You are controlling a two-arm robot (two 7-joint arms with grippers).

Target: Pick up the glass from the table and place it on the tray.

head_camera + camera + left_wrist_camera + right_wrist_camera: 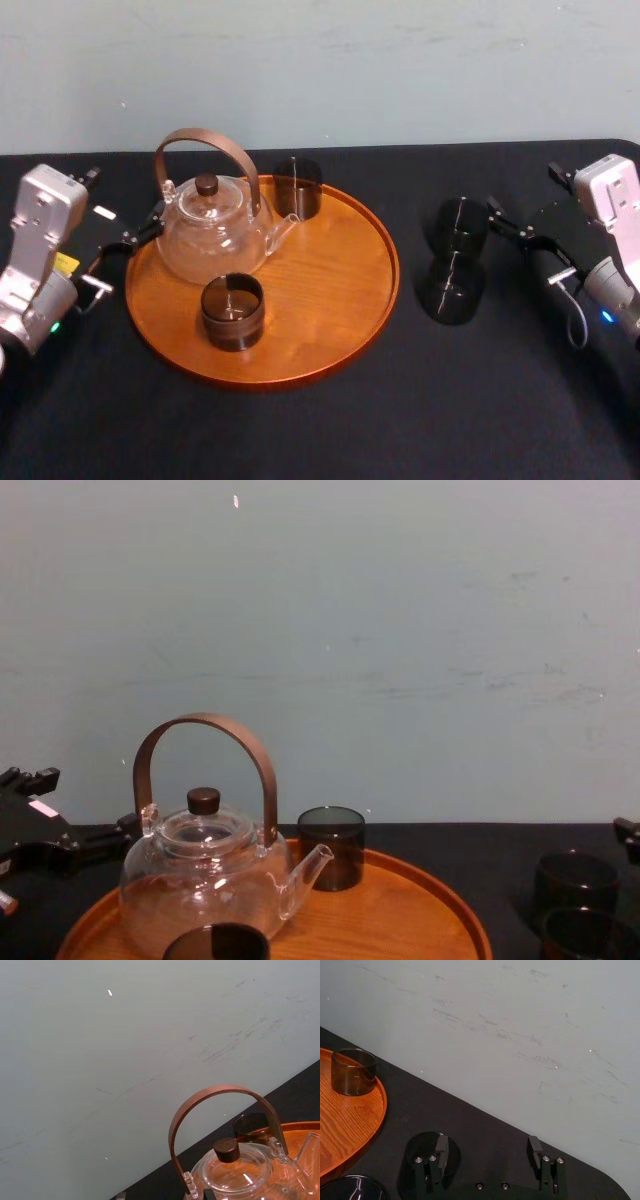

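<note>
- From the head view, the black counter [400,420] carries the round orange-brown tray [340,290] left of its middle. Two smoky glasses stand on the bare counter between the tray and the right edge.
- The far glass [458,224] stands nearer the back edge and the near glass [452,291] directly in front of it. Both are dark, see-through, straight-sided and upright, and I cannot tell whether they touch.
- On the tray stand a clear teapot [210,238] with a brown arched handle, a rear tray glass [297,188] by the back rim and a front tray glass [232,311] before the teapot.
- The right claw [523,240] hangs just right of the far glass, its fingers spread and holding nothing. The left claw [128,255] sits at the tray's left rim beside the teapot, fingers parted and empty.
- The left wrist view looks up past the teapot's lid and handle, with the rear tray glass behind them against the black counter.
- In the right wrist view the claw's two fingers stand well apart. One finger lies across the far glass [417,1147], and the near glass [352,1189] shows its rim at the frame corner.
- From the chest view, both counter glasses sit low toward the right edge, well apart from the tray.
</note>
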